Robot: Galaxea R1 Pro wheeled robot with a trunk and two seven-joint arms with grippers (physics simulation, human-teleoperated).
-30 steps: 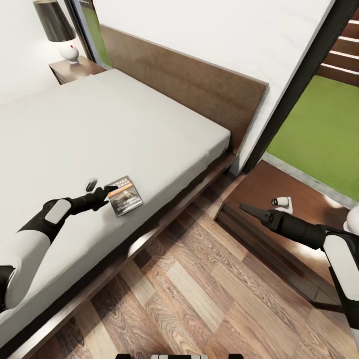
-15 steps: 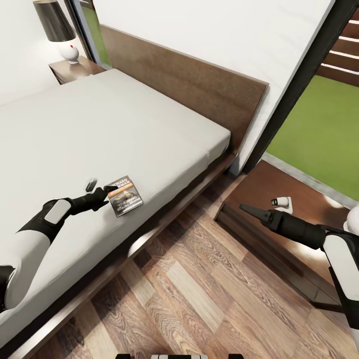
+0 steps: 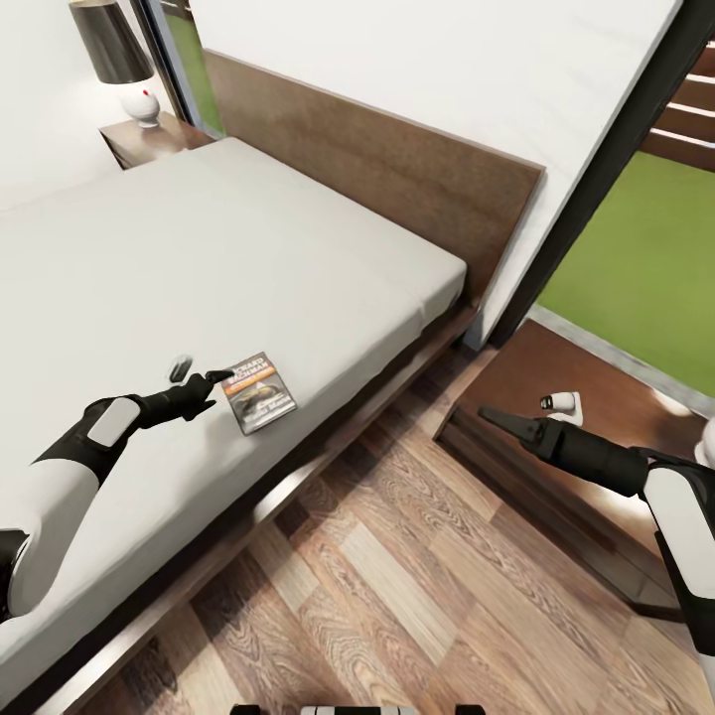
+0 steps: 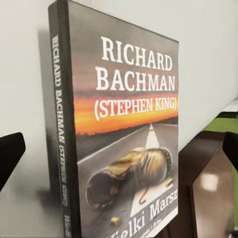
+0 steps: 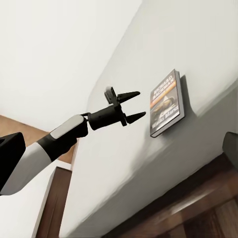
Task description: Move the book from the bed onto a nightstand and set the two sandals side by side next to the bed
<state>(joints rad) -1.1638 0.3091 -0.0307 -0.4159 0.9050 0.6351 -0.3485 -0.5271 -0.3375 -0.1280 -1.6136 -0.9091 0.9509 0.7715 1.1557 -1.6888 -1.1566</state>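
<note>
The book [image 3: 260,392] lies flat near the side edge of the bed [image 3: 248,248], cover up; its "RICHARD BACHMAN" cover [image 4: 124,139] looms close in the left wrist view. My left gripper [image 3: 204,372] hovers open over the mattress, one fingertip just short of the book's corner. The right wrist view catches that gripper [image 5: 141,104] open beside the book [image 5: 167,103]. My right gripper [image 3: 489,410] hangs open above the floor, at the near nightstand's [image 3: 516,377] front edge, holding nothing. The sandals are out of view.
A white lamp base [image 3: 562,403] stands on the near nightstand. A second nightstand [image 3: 149,141] with a black-shaded lamp [image 3: 111,45] sits beyond the bed's far side. The tall headboard [image 3: 397,179] meets the wall. Wood-plank floor [image 3: 397,576] runs between bed and nightstand.
The whole view has shifted slightly, so the camera moved. The left fingertip, earlier at the book's corner, now stands a little clear of it. The right arm looks unchanged.
</note>
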